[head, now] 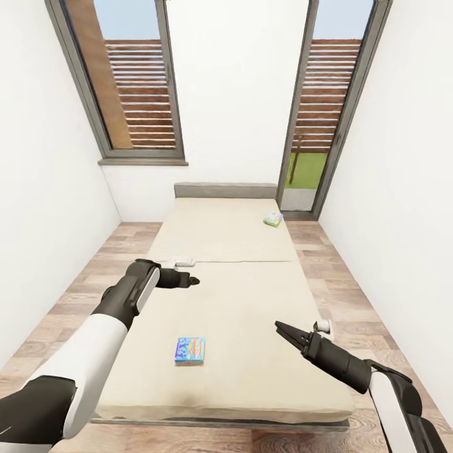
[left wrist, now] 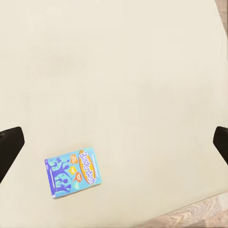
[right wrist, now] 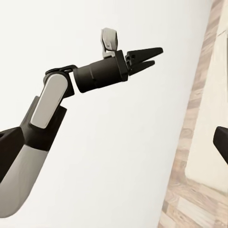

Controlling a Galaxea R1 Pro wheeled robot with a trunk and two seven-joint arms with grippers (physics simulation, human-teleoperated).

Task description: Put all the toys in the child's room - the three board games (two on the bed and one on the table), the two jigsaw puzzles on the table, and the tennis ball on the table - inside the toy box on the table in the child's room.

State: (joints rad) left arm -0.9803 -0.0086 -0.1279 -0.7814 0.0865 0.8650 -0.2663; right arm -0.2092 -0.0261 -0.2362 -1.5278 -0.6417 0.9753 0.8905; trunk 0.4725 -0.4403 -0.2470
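Two board games lie on the beige bed [head: 251,302]. A blue one [head: 189,350] rests near the foot end, and a pale green one [head: 273,219] lies at the far right by the headboard. My left gripper [head: 192,281] hovers open above the mattress, beyond the blue game and to its left. The left wrist view looks down on that blue game [left wrist: 73,175], with nothing between the fingertips [left wrist: 10,145]. My right gripper [head: 280,328] is open and empty over the bed's right side, to the right of the blue game. The right wrist view catches the left gripper [right wrist: 149,54] against the wall.
A low grey headboard [head: 225,189] stands under the white far wall. Tall grey-framed windows [head: 135,88] flank it, the right one [head: 314,157] reaching the floor. Strips of wood-plank floor [head: 94,277] run along both sides of the bed, hemmed in by white side walls.
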